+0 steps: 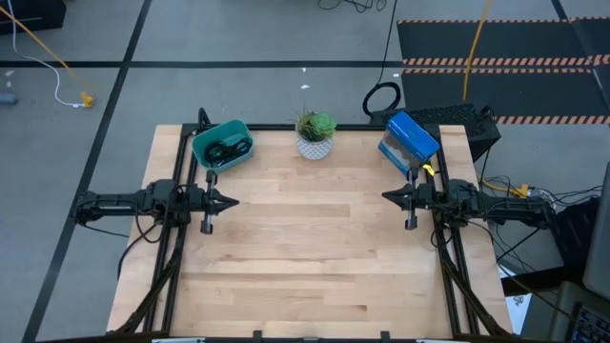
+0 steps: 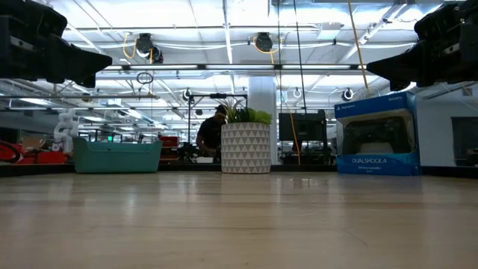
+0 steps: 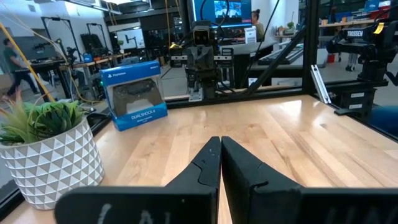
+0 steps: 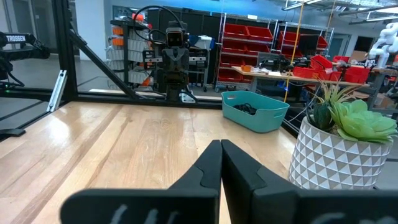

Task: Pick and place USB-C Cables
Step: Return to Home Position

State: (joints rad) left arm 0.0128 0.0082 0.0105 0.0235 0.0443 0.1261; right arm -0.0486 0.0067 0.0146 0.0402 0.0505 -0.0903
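Note:
A teal bin [image 1: 221, 145] stands near the table's far left corner and also shows in the low view [image 2: 117, 155]. Black bundled cables [image 1: 227, 149] lie inside it, seen as a dark heap [image 4: 249, 109] in the right wrist view. I cannot make out a purple-blue cable. My left gripper [image 1: 229, 201] [image 3: 221, 148] hovers shut above the table's left side, just near of the bin, pointing right. My right gripper [image 1: 389, 196] [image 4: 221, 151] hovers shut above the right side, pointing left. Both are empty.
A potted plant in a white patterned pot [image 1: 315, 135] stands at the middle of the far edge. A blue controller box [image 1: 410, 141] stands at the far right. A black loop [image 1: 381, 98] lies beyond the far edge. Bare wood [image 1: 315, 248] stretches between the arms.

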